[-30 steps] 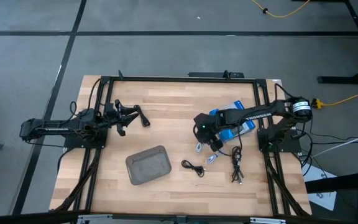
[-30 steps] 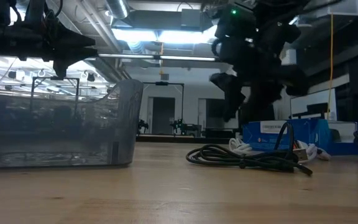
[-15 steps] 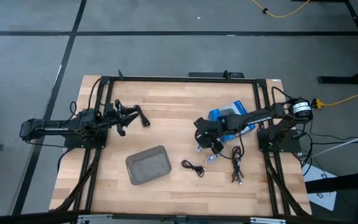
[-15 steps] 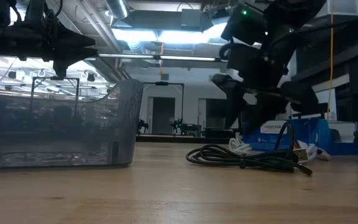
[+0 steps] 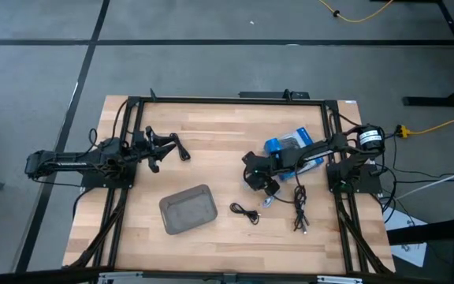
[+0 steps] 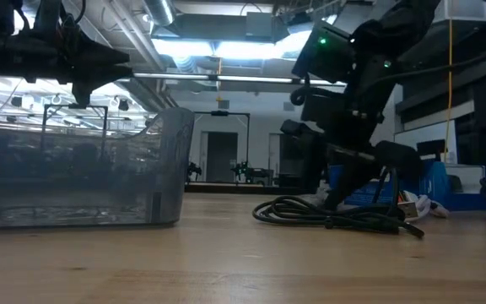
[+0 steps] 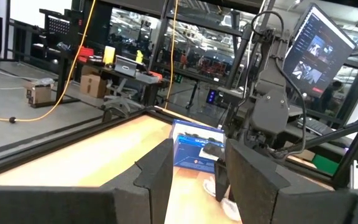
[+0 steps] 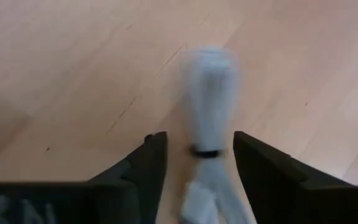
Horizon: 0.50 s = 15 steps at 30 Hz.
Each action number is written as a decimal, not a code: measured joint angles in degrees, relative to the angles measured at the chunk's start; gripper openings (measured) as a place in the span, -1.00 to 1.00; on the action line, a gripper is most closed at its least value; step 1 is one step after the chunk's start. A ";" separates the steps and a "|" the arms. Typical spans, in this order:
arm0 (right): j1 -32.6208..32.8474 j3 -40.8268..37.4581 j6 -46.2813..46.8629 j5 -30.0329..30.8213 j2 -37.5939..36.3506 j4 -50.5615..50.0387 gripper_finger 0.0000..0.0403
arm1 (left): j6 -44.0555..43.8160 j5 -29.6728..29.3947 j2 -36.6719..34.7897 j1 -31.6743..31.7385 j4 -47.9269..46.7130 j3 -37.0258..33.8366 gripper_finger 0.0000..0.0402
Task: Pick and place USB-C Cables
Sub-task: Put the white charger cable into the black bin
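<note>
My right gripper (image 5: 259, 183) (image 8: 199, 140) hangs low over the table near the blue packet, fingers pointing down and open. A white bundled cable (image 8: 208, 93) with a dark tie around it lies on the wood between its two fingers, apart from both. In the high view the gripper covers this cable. Another silvery cable (image 5: 268, 201) lies just beside it toward the near edge. One black cable (image 5: 245, 211) (image 6: 336, 215) lies between gripper and tray, and a second black cable (image 5: 299, 211) lies farther right. My left gripper (image 5: 176, 147) (image 7: 194, 168) waits open above the table's left part.
The grey tray (image 5: 187, 209) (image 6: 154, 169) sits on the table's near-left part, left of the cables. The blue packet (image 5: 294, 150) (image 7: 194, 149) lies under the right arm toward the far-right side. Bare wood (image 5: 211, 130) stretches between the two arms.
My right gripper has come down toward the table and shifted slightly toward the left and near edges, ending over the white cable that lay beside the blue packet. The arm has folded lower over the packet. The cables and tray have stayed in place.
</note>
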 joint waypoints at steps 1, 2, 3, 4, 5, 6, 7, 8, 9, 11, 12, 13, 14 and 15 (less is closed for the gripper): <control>0.01 0.27 0.31 0.12 -0.26 -0.15 -0.11 | 0.02 -0.02 0.00 0.02 -0.15 0.00 -0.30; 0.04 0.54 1.79 0.32 -0.32 -0.52 -0.16 | 0.00 -0.01 -0.02 0.02 -0.45 0.01 -0.30; 0.04 0.95 3.68 0.22 -0.46 -0.97 -0.23 | 0.01 0.00 0.00 0.01 -0.68 0.02 -0.30; 0.02 1.22 5.79 -0.01 -0.54 -1.41 -0.30 | 0.00 0.00 0.00 0.01 -0.73 0.01 -0.30; 0.02 1.53 7.77 0.19 -0.47 -1.53 -0.38 | 0.01 -0.01 -0.02 0.02 -0.73 0.02 -0.30; -0.01 1.85 9.87 0.15 -0.35 -1.49 -0.47 | 0.00 0.00 -0.01 0.02 -0.80 0.02 -0.30; -0.12 1.97 11.76 0.03 -0.32 -1.51 -0.57 | 0.00 0.00 0.00 0.00 -0.88 0.02 -0.30; -0.13 2.11 13.52 0.00 -0.36 -1.57 -0.67 | 0.01 -0.01 0.00 0.02 -0.87 0.02 -0.30; -0.13 2.28 15.12 0.03 -0.38 -1.54 -0.76 | 0.00 0.00 0.00 0.02 -0.87 0.02 -0.30; -0.13 2.35 17.13 0.02 -0.41 -1.48 -0.86 | 0.00 -0.02 -0.02 0.02 -0.87 0.02 -0.30; -0.13 2.35 18.04 0.02 -0.41 -1.44 -0.86 | 0.00 0.00 0.00 0.02 -0.87 0.02 -0.30; -0.13 2.36 18.82 -0.03 -0.43 -1.37 -0.86 | 0.00 0.00 0.00 0.02 -0.87 0.02 -0.30; -0.13 2.48 19.67 -0.04 -0.48 -1.51 -0.86 | 0.00 0.00 -0.01 0.00 -0.85 0.02 -0.30; -0.13 2.89 20.19 -0.13 -0.52 -1.92 -0.86 | 0.01 0.00 -0.01 0.02 -0.86 0.02 -0.30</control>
